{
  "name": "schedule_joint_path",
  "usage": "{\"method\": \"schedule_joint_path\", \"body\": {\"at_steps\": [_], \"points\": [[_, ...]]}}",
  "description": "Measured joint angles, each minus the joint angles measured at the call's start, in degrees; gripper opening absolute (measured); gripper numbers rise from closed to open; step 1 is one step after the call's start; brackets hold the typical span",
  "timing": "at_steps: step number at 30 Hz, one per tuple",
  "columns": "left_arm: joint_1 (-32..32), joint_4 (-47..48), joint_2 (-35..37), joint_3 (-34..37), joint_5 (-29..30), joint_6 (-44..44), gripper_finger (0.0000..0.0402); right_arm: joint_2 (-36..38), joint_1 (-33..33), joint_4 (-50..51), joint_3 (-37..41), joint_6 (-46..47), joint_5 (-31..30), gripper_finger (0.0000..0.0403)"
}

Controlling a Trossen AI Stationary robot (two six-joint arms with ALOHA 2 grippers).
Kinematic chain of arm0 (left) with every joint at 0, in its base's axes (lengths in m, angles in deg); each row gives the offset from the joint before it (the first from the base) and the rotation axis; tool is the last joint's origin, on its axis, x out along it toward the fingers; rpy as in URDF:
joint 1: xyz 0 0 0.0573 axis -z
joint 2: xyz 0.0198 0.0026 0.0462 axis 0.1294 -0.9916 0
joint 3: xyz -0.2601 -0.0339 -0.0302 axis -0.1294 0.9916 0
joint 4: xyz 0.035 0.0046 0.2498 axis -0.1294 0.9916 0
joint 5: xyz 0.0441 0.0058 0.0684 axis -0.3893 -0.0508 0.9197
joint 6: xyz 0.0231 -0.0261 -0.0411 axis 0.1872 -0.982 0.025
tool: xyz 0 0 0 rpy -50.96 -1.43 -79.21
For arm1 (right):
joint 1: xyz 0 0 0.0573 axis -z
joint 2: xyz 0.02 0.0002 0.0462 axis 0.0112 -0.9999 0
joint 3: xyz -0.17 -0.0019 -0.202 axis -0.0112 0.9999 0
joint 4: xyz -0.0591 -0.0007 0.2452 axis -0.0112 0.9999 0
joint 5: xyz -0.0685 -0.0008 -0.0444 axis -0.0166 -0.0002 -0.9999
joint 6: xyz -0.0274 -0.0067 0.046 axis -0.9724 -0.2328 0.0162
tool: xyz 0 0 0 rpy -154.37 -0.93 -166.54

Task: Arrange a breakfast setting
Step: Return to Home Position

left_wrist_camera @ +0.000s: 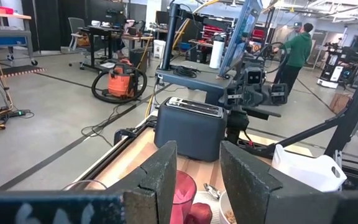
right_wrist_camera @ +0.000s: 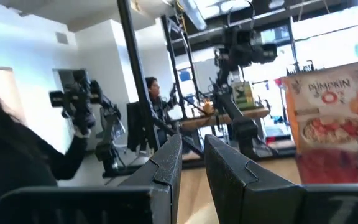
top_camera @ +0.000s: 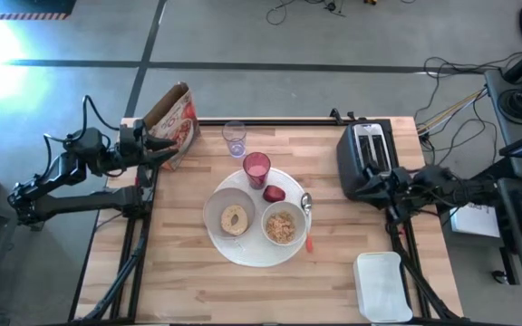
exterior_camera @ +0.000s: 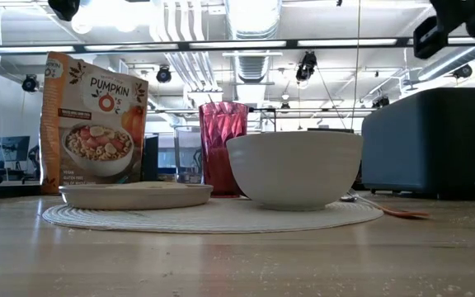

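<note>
A large round white plate [top_camera: 243,258] lies mid-table. On it stand a white bowl [top_camera: 212,206] holding a bagel [top_camera: 235,219] and a second bowl [top_camera: 285,207] of cereal [top_camera: 282,227]. A red apple [top_camera: 275,193] and a pink tumbler [top_camera: 256,168] sit at the plate's far edge. An orange-handled spoon [top_camera: 307,217] lies along its right rim. My left gripper [top_camera: 164,150] hangs level at the far left by the cereal box [top_camera: 175,122], open and empty [left_wrist_camera: 197,149]. My right gripper [top_camera: 374,186] hovers by the toaster [top_camera: 367,158], slightly open with nothing between its fingers [right_wrist_camera: 192,140].
A clear glass [top_camera: 234,138] stands beyond the pink tumbler. The black toaster fills the far right of the table, and a white rectangular tray [top_camera: 383,285] lies at the near right. Bare wood shows along the near edge and at the left. People stand in the room beyond.
</note>
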Motion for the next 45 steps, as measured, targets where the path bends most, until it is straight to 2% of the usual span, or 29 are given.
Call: {"method": "schedule_joint_path", "body": {"at_steps": [7, 26, 29, 34, 37, 40, 45], "points": [[0.0, 0.0, 0.0, 0.0, 0.0, -0.1, 0.0107, 5.4, 1.7, 0.6, 1.6, 0.0, -0.1, 0.0059], [0.0, 0.0, 0.0, 0.0, 0.0, 0.0, 0.0107, 5.5, 2.8, 0.3, 9.0, -0.9, 0.0, 0.0059], [0.0, 0.0, 0.0, 0.0, 0.0, 0.0, 0.0107, 5.5, 2.8, 2.1, 9.2, -4.9, 0.5, 0.0059], [0.0, 0.0, 0.0, 0.0, 0.0, 0.0, 0.0107, 5.4, 2.9, 3.7, 9.1, -19.7, -0.6, 0.0059], [0.0, 0.0, 0.0, 0.0, 0.0, 0.0, 0.0107, 5.4, 2.9, 3.2, 8.6, -25.6, -0.3, 0.0059], [0.0, 0.1, 0.0, 0.0, 0.0, -0.1, 0.0107, 5.4, 2.9, 3.2, 8.6, -27.0, -0.3, 0.0059], [0.0, 0.2, 0.0, 0.0, 0.0, 0.0, 0.0107, 5.4, 2.9, 3.0, 8.6, -22.9, -0.2, 0.0059]]}}
